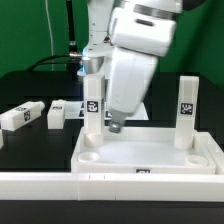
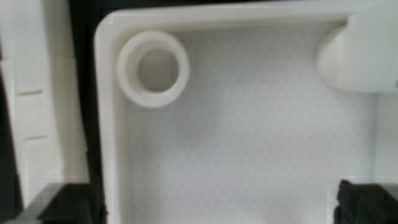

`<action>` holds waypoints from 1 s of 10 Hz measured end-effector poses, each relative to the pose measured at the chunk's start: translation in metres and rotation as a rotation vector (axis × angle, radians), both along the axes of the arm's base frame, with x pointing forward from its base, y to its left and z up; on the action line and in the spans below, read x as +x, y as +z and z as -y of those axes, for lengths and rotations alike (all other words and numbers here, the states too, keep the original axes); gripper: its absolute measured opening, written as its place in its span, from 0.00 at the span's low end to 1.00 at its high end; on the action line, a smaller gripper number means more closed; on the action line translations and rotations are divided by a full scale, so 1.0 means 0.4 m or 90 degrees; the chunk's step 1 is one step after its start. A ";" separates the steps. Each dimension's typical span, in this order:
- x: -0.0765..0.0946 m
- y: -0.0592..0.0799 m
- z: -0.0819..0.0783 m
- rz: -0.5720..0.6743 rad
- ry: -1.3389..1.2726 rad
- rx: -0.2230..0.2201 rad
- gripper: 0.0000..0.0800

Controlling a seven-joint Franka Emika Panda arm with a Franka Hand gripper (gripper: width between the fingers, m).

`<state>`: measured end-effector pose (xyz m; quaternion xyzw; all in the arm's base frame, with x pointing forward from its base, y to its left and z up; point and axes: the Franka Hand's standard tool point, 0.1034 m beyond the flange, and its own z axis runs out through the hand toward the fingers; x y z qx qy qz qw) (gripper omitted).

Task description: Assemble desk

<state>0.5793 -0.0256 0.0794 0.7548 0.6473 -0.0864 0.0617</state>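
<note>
The large white plastic rectangular desk top (image 1: 150,152), a tray with a raised rim and round corner sockets, lies flat on the dark table (image 1: 30,140), just behind the low white border wall (image 1: 60,186). Two white block legs with black-and-white tags stand at its far corners: the first upright leg (image 1: 92,105) at the exterior view's left and the second upright leg (image 1: 187,108) at the exterior view's right. Both look seated in their sockets, though whether they are fully home cannot be told. Two more tagged white block legs lie on their sides on the table, apart from the tray at the exterior view's left: the outer loose leg (image 1: 22,114) and, just beside it, the inner loose leg (image 1: 57,113). So the job reads as roughly half done, with two legs in and two still to fetch and fit, presumably at the near corners. The wrist view shows an empty round socket (image 2: 155,68) in a corner of the tray, and across the floor from it a rounded white shape (image 2: 359,60), probably a fitted leg (too tightly cropped to be sure). The robot's two-finger gripper (image 1: 115,126) hangs over the tray's inside near the first upright leg. Its dark fingers (image 2: 50,205) are spread wide, with nothing between them but bare tray floor.
</note>
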 end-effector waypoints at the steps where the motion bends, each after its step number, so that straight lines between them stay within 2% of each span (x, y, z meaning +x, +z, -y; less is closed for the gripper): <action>1: -0.019 -0.004 0.030 -0.002 -0.004 0.003 0.81; 2: -0.043 -0.009 0.070 -0.004 -0.010 0.011 0.81; 3: -0.045 -0.010 0.077 -0.002 -0.034 0.008 0.81; 6: -0.045 -0.014 0.072 0.007 -0.084 0.006 0.81; 8: -0.049 -0.012 0.069 0.024 -0.211 -0.003 0.81; 10: -0.055 0.008 0.081 0.018 -0.325 -0.023 0.81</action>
